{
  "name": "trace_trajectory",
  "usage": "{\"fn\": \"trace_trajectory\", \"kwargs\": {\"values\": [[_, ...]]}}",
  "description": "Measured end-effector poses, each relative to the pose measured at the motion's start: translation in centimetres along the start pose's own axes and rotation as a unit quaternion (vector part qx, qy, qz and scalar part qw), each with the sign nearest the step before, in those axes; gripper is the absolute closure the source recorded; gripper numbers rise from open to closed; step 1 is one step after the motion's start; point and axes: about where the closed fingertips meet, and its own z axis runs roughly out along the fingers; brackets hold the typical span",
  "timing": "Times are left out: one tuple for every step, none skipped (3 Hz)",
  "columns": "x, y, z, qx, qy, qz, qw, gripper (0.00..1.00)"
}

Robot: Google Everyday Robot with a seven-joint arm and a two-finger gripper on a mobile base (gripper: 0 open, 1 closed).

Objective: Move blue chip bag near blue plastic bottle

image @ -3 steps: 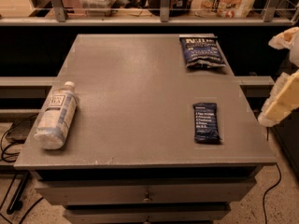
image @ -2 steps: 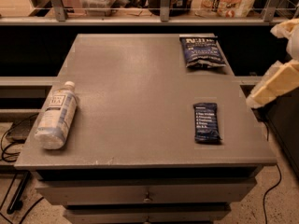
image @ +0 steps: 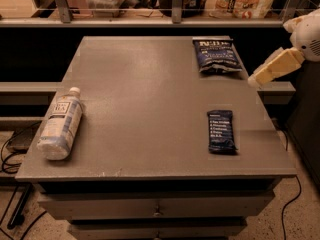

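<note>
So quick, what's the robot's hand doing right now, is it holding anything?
Gripper: hangs by the table's right edge, right of the blue chip bag, holding nothing; fully open.

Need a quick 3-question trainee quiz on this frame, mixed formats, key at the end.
1. Multiple choice: where on the table does the blue chip bag lie? A) far right corner B) near left edge C) centre
2. True or false: the blue plastic bottle stands upright.
3. Short answer: the pincer hangs just past the table's right edge as pictured. Which item lies closest to it: chip bag, bottle or dark bar wrapper?
Key: 1 A. 2 False, it lies on its side by the left edge. 3 The blue chip bag.
</note>
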Motion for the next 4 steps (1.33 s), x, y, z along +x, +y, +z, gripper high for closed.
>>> {"fn": "trace_trajectory", "kwargs": {"values": [[0.0,0.0,0.0,0.0,0.0,0.0,1.0,0.0],[-0.8,-0.1,2.8,-0.016,-0.026,0.033,0.999,0.0],[-1.8,-0.4,6.4,-0.046,-0.067,0.077,0.9937,0.0],[-2.6,-1.2,9.9,-0.063,-0.089,0.107,0.9882,0.0]]}}
